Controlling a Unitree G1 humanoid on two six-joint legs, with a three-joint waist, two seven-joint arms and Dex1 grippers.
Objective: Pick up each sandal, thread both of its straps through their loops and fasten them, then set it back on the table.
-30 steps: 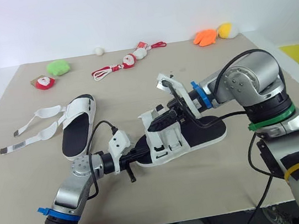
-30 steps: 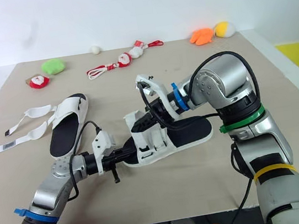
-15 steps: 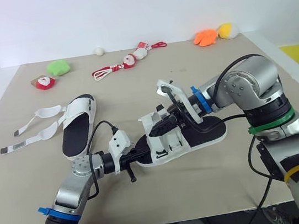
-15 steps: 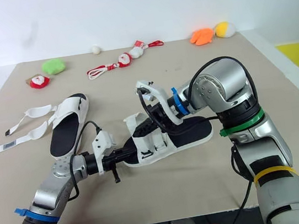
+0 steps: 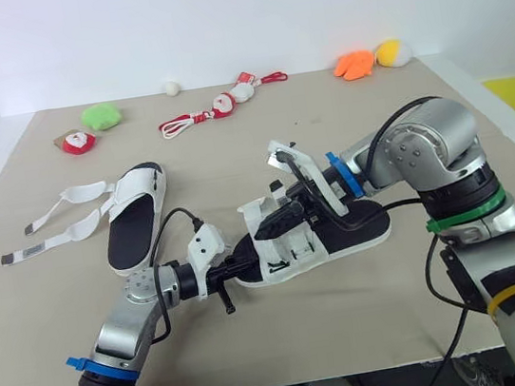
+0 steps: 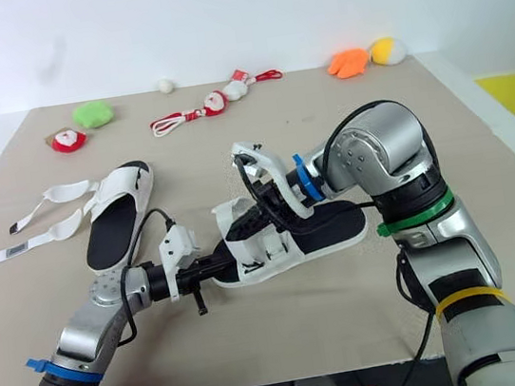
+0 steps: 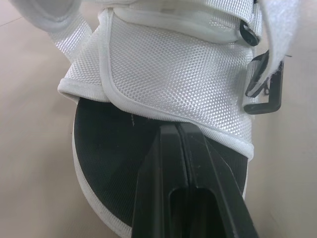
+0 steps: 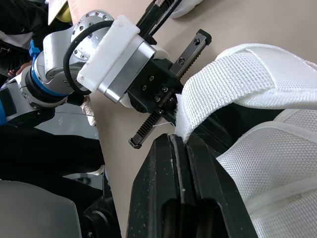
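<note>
We see near sandal (image 5: 290,251) flat on tabletop (image 5: 345,133), approx. mid-width, closer to near edge. It has a white mesh upper, black footbed, white sole rim, and black buckle loops (image 7: 265,87) on its side. One white strap (image 8: 233,79) arches up off the upper.

R arm (image 5: 424,146) is bent at elbow, forearm reaching across twd left edge, above the footbed. R jaws are pinching the strap over the upper. L arm (image 5: 131,316) is stretched low from near-left corner. L jaws are pressed together, tips lying on black footbed at strapped end, just under the mesh.

Sandal's long axis runs roughly left edge to right edge. Strapped end points twd left edge & slightly twd near edge; bare black end points twd right edge.

2nd sandal (image 5: 137,220), same look, lies by left edge w/ long axis near–far. Both its straps (image 5: 80,191) are splayed loose twd left edge.
</note>
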